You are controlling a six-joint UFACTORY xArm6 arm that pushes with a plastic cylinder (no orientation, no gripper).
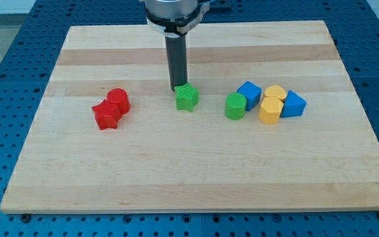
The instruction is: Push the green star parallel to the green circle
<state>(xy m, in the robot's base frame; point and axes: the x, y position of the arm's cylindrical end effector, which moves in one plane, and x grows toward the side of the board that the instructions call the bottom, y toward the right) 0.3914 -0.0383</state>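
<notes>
Final alignment step: my tip (177, 88) touches the green star (187, 98) at its 11 o'clock; no pincer is fitted. The star lies near the green circle (235, 106), at its 9 o'clock. Next: a slight nudge toward 6 o'clock.

A wooden board (196, 178) is laid over a blue perforated table (2, 39). Toward the view's left, a red star (105, 116) and a red cylinder (118, 101) are set touching. Toward the view's right, two blue blocks (249, 93) (293, 104) and two yellow blocks (276, 93) (270, 110) are packed together in a cluster.
</notes>
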